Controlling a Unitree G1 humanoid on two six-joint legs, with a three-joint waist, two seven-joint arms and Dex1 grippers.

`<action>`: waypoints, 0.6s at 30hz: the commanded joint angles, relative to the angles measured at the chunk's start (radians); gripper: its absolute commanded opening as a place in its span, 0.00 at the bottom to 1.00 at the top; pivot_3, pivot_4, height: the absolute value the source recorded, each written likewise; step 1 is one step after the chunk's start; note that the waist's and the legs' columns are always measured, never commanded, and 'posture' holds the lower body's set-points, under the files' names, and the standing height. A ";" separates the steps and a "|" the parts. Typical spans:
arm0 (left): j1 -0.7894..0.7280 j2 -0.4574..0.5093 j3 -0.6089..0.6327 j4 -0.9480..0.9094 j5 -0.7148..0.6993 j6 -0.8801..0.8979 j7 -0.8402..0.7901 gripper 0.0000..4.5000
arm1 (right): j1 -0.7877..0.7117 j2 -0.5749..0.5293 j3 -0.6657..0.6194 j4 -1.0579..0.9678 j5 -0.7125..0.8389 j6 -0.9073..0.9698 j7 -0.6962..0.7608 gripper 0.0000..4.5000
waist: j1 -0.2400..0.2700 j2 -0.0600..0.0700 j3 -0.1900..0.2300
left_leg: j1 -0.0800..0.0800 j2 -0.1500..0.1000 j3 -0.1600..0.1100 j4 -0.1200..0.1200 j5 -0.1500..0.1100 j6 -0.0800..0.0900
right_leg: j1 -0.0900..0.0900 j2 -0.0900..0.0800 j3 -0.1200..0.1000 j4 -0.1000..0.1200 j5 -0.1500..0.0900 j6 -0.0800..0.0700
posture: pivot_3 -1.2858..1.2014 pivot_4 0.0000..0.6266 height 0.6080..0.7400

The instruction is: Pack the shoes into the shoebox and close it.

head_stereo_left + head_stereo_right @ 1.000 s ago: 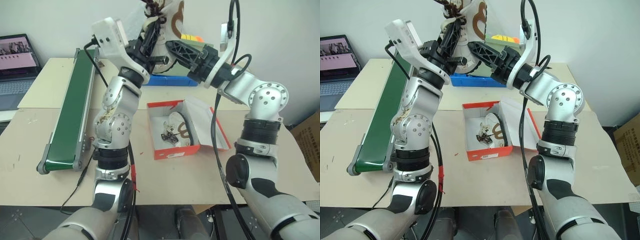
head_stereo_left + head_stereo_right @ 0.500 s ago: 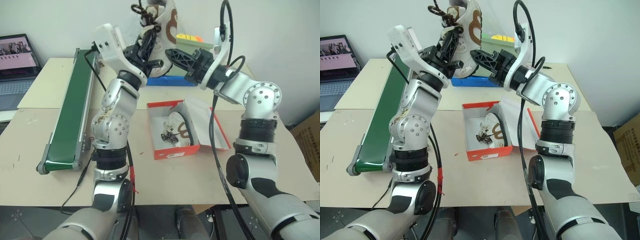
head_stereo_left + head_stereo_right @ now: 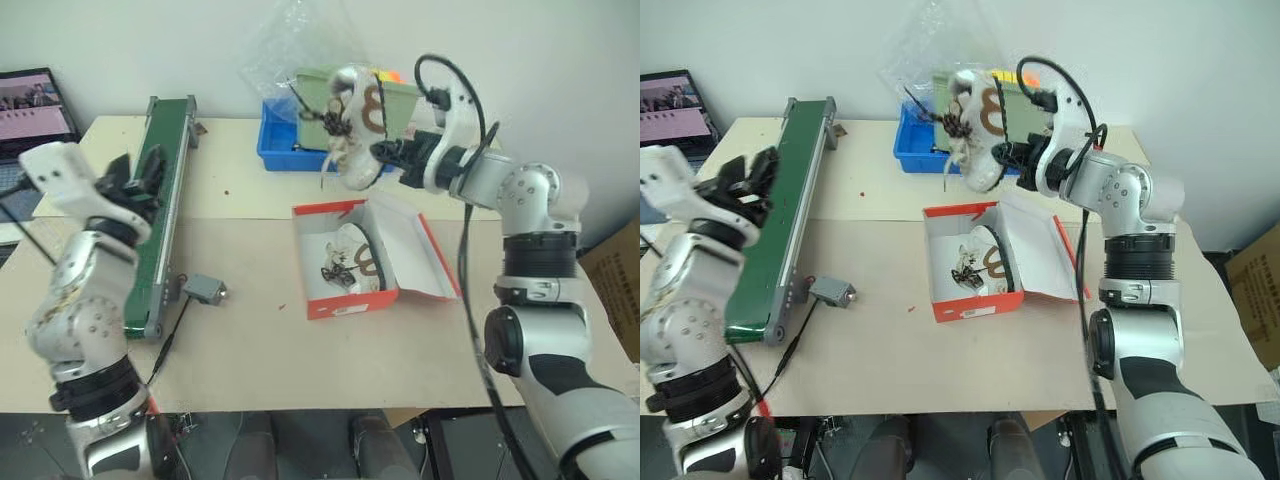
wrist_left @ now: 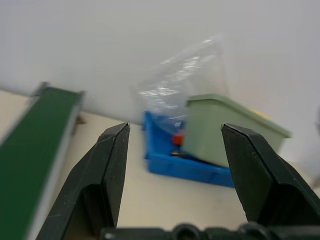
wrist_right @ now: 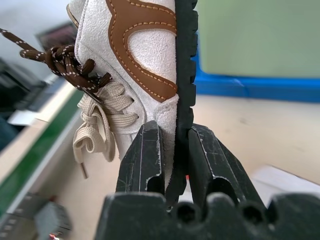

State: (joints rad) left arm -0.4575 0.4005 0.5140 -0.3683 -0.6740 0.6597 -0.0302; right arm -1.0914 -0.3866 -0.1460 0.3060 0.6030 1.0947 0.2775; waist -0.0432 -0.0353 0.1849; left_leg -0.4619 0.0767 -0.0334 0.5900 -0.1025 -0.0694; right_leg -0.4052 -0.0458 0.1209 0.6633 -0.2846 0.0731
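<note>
the left gripper point(image 4: 172, 150) has let go, swung off to the left and is open and empty; the right gripper point(image 5: 175, 150) pinches 1 shoe point(image 3: 352, 125) above the shoebox point(image 3: 370, 262), where 1 shoe point(image 3: 355, 262) lies; next, lower it in beside that one.

Tan table point(image 3: 250, 350) with a long green conveyor belt point(image 3: 165, 190) running front to back on its left part. Small grey box point(image 3: 204, 290) with a black cable sits just beside the conveyor's near end. Laptop point(image 3: 35, 105) at far left, screen lit. At the back: blue tray point(image 3: 280, 150), pale green bin point(image 4: 225, 127) touching it, crumpled clear plastic bag point(image 3: 285, 45) over both. Cardboard box point(image 3: 615, 275) at far right.
</note>
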 commanded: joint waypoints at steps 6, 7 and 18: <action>0.026 -0.010 -0.046 -0.089 0.001 -0.008 0.027 0.69 | 0.073 0.039 -0.042 -0.126 0.005 0.214 -0.089 0.07 | 0.007 0.000 0.000 | 0.000 0.000 0.000 0.000 0.000 0.000 | 0.000 0.000 0.000 0.000 0.000 0.000 | 0.52 0.24 1.00; 0.030 -0.013 -0.057 -0.092 0.006 -0.008 0.031 0.69 | 0.086 0.041 -0.047 -0.146 0.009 0.240 -0.096 0.07 | 0.006 0.000 0.000 | 0.000 0.000 0.000 0.000 0.000 0.000 | 0.000 0.000 0.000 0.000 0.000 0.000 | 0.52 0.24 1.00; 0.041 -0.022 -0.089 -0.076 0.012 -0.017 0.036 0.69 | 0.180 0.106 -0.074 -0.333 0.000 0.419 -0.141 0.07 | -0.003 0.000 0.000 | 0.000 0.000 0.000 0.000 0.000 0.000 | 0.000 0.000 0.000 0.000 0.000 0.000 | 0.52 0.24 1.00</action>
State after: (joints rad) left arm -0.4134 0.3785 0.4285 -0.4191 -0.6683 0.6583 0.0075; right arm -0.8966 -0.2849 -0.2041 0.0314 0.5994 1.4908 0.1380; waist -0.0457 -0.0353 0.1849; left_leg -0.4619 0.0768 -0.0335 0.5900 -0.1025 -0.0693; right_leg -0.4055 -0.0456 0.1212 0.6636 -0.2846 0.0731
